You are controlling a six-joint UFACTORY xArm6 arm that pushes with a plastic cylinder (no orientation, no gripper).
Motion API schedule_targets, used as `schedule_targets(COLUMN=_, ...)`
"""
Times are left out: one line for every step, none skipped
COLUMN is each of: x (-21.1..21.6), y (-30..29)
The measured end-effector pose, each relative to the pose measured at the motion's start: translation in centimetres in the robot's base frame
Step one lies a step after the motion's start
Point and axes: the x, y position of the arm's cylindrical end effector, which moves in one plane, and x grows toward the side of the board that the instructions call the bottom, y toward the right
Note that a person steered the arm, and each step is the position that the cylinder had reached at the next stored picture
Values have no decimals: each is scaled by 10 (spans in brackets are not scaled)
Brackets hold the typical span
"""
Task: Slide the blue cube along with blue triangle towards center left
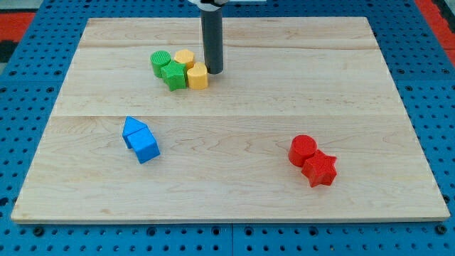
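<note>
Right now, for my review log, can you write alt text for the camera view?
On a wooden board, my tip stands at the view's top centre, just right of a cluster of two green and two yellow blocks. The blue cube and blue triangle touch at centre left; two red blocks sit lower right.

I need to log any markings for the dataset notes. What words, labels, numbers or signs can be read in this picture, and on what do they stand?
None: no readable text, number or sign shows anywhere.
The wooden board, the blue cube, the blue triangle, the green, yellow and red blocks and the rod down to my tip are all unmarked.
</note>
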Motion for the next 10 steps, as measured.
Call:
schedule_targets(x=26, y=86)
schedule_targets(x=84, y=115)
schedule_targets(x=144, y=103)
schedule_targets(x=180, y=59)
schedule_targets(x=218, y=18)
schedule_targets(x=233, y=-27)
schedule_targets(x=227, y=-47)
schedule_targets(x=214, y=-60)
schedule_targets(x=205, y=-83)
schedule_targets(x=190, y=-106)
